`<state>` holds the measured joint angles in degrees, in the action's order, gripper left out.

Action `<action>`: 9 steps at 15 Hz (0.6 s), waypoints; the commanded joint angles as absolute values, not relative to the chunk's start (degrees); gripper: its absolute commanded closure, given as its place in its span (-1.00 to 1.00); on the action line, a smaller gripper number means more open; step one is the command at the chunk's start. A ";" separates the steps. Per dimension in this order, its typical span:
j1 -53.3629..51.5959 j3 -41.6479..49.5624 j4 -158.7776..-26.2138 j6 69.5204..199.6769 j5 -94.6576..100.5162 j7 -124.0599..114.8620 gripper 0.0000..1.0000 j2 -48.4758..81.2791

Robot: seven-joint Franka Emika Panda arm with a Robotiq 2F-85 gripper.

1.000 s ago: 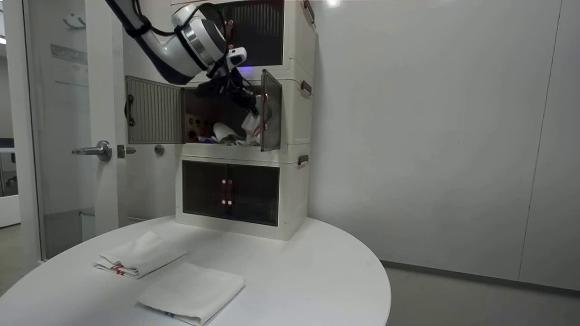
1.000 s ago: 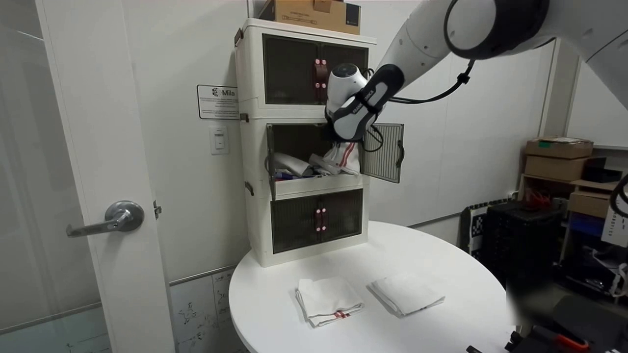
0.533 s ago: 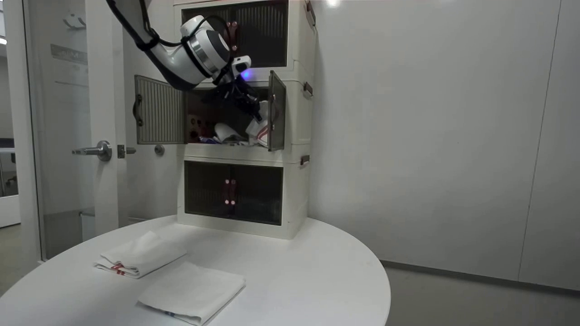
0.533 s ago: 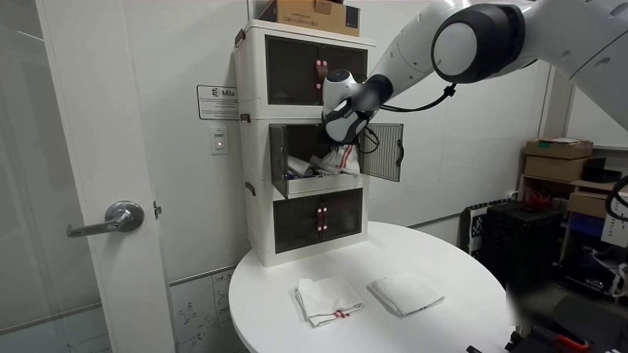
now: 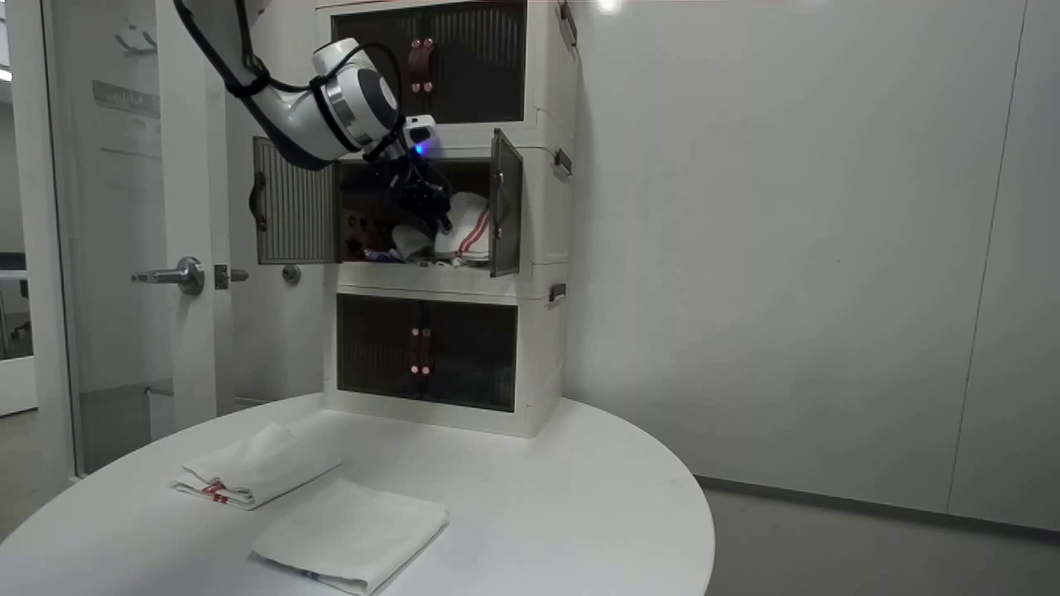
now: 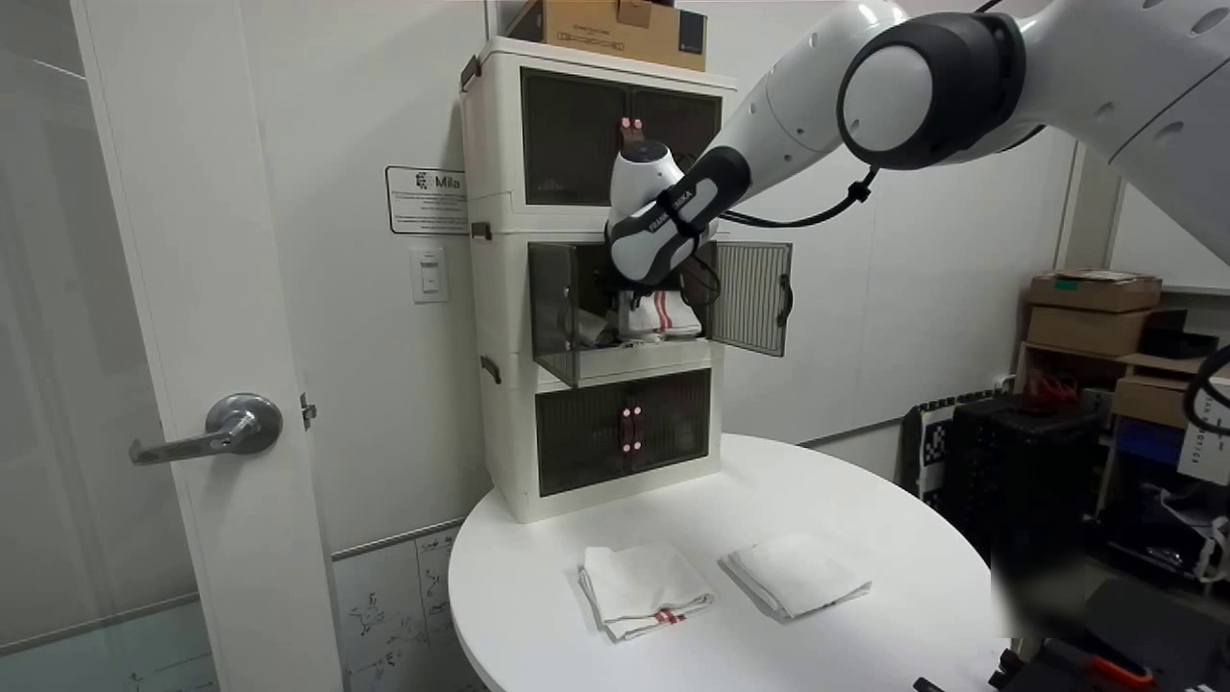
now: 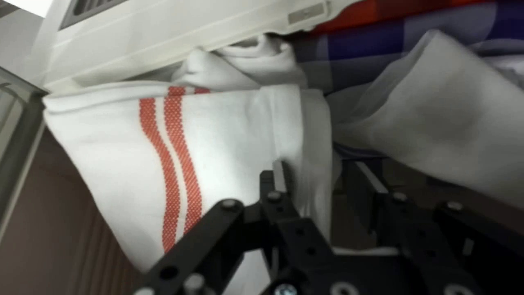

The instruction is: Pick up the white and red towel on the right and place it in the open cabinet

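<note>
The white and red towel (image 5: 465, 232) sits folded inside the open cabinet (image 5: 422, 278), the middle unit of the white stack, at its right side next to a tinted door. It also shows in an exterior view (image 6: 661, 315) and large in the wrist view (image 7: 110, 143). My gripper (image 7: 319, 176) is open. Its left finger is in front of the towel near the folded edge. The right finger is past that edge, with a gap between. In an exterior view the gripper (image 5: 445, 222) is at the cabinet opening, beside the towel. Whether a finger touches it, I cannot tell.
Tinted doors (image 5: 508, 207) (image 5: 296, 203) flank the opening. A white cloth (image 7: 442, 123) and a blue checked cloth (image 7: 364, 61) lie in the cabinet. A cloth with a red mark (image 5: 257, 468) and a plain white cloth (image 5: 356, 534) lie on the round table (image 5: 580, 497).
In an exterior view my gripper has moved left and slightly down, away from the right door. More of the towel shows inside the cabinet. The doors and cabinet have shifted slightly.
</note>
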<state>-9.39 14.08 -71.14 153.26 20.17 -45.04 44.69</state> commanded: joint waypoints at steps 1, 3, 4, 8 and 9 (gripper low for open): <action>-9.24 12.37 -69.44 153.58 16.99 -39.92 -0.51 45.51; -9.64 12.26 -71.72 154.95 16.63 -39.01 -0.77 44.16; -9.82 12.28 -73.22 155.83 16.53 -38.60 -0.94 43.30; -7.84 6.84 -86.27 154.65 12.18 -31.10 -1.00 35.68; -7.17 5.58 -88.99 154.53 10.25 -29.15 -1.00 34.69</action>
